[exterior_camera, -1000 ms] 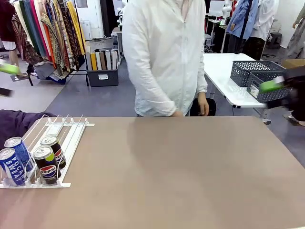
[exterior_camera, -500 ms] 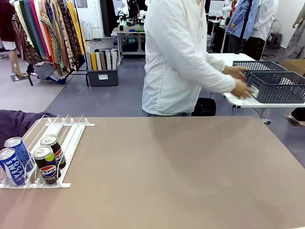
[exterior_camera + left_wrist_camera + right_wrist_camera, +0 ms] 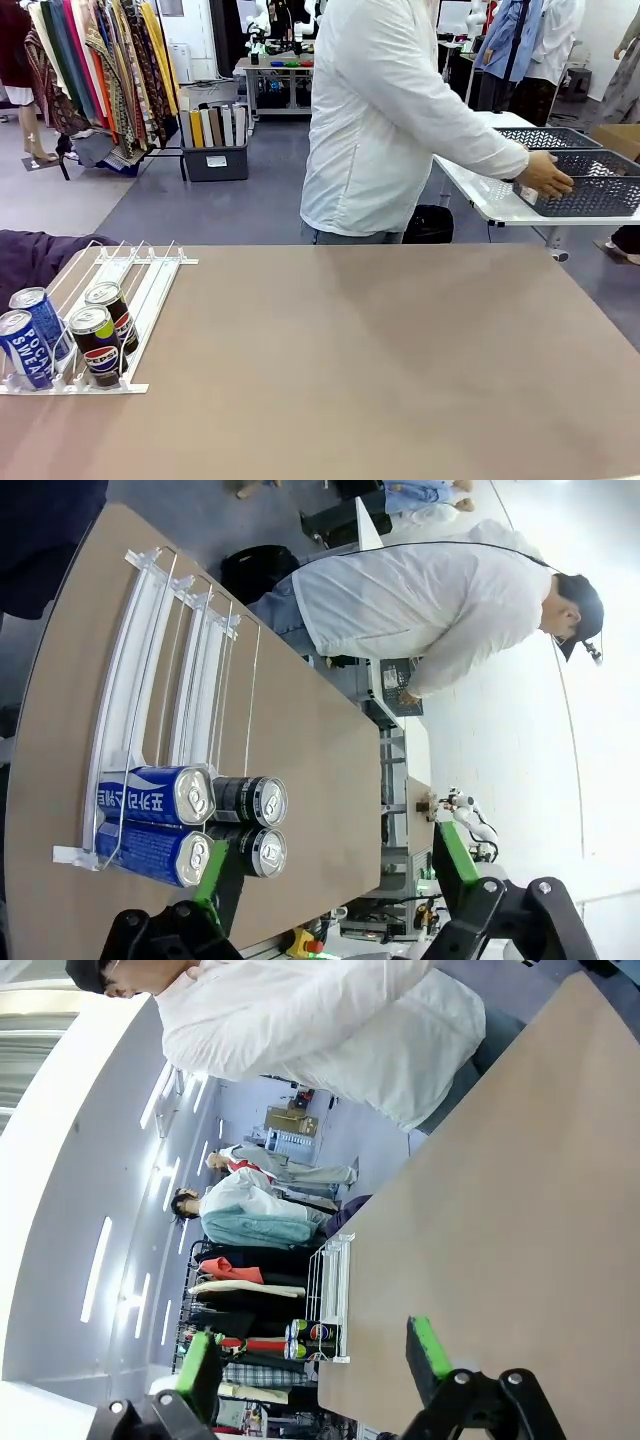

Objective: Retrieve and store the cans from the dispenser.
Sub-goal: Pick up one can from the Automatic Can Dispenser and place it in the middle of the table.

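Hovering with left pincer (image 3: 332, 865) and right pincer (image 3: 312, 1355) released, empty, facing cans (image 3: 97, 340) fed forward for picking in the dispenser (image 3: 140, 290) at the table's (image 3: 380, 360) far left corner.

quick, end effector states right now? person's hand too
Left end effector: open, empty.
Right end effector: open, empty.
Person's hand: on the rim of the grey basket.

Lab hall: clothes rack (image 3: 100, 70), white table (image 3: 478, 195), basket (image 3: 600, 190)
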{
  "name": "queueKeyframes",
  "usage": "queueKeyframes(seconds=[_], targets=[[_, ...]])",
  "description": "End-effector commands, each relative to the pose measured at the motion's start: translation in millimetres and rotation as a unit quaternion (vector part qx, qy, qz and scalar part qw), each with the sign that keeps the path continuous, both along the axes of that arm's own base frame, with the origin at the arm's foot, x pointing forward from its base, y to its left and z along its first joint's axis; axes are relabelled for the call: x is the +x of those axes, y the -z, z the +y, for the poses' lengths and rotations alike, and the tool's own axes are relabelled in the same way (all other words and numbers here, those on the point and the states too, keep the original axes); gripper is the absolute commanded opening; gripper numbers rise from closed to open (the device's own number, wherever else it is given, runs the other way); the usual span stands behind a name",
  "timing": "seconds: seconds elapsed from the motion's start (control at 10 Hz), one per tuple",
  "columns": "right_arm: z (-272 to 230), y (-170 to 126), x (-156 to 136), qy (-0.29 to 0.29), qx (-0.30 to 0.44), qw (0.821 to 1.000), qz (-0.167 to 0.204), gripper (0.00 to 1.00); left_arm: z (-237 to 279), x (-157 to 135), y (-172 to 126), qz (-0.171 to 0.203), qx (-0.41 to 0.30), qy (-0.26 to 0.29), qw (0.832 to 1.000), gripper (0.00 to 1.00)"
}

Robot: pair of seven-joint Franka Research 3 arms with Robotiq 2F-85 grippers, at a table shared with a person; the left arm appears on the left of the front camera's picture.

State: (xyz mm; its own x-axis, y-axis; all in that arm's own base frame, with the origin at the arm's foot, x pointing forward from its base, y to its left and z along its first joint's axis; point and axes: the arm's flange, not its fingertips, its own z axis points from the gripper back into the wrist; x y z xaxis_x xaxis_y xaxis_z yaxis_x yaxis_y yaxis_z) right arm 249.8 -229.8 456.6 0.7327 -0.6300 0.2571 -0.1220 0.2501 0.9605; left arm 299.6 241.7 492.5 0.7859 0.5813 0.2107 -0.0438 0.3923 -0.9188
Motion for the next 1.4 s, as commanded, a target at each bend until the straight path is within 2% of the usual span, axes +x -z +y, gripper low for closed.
queueKeyframes(seconds=[0.0,0.1,0.2,0.3,0.4,0.5,0.6,0.8,1.1,1.2,1.3], targets=[[-2,-7,0,0.002,0.006,1.000,-0.008,1.00,1,0,-3,-0.013,-0.005,0.002,1.000,1.00],[-2,-7,0,0.002,0.006,1.000,-0.008,1.00,0,0,0,0.000,0.000,0.000,1.000,1.00],[-2,-7,0,0.002,0.006,1.000,-0.008,1.00,-11,-5,-7,-0.007,0.048,0.027,0.998,1.00],[-2,-7,0,0.002,0.006,1.000,-0.008,1.00,-36,-4,-19,0.017,0.119,0.052,0.991,1.00],[-2,-7,0,0.002,0.006,1.000,-0.008,1.00,-70,-2,-33,0.033,0.195,0.077,0.977,1.00],[-2,-7,0,0.002,0.006,1.000,-0.008,1.00,-118,5,-47,0.056,0.290,0.128,0.947,1.00],[-2,-7,0,0.002,0.006,1.000,-0.008,1.00,-162,14,-52,0.072,0.375,0.155,0.911,1.00],[-2,-7,0,0.002,0.006,1.000,-0.008,1.00,-234,27,-49,0.086,0.499,0.173,0.845,1.00],[-2,-7,0,0.002,0.006,1.000,-0.008,1.00,-301,38,-24,0.099,0.573,0.226,0.781,1.00],[-2,-7,0,0.002,0.006,1.000,-0.008,1.00,-311,39,-21,0.104,0.571,0.239,0.778,1.00],[-2,-7,0,0.002,0.006,1.000,-0.008,1.00,-310,29,-31,0.091,0.562,0.218,0.793,1.00]])
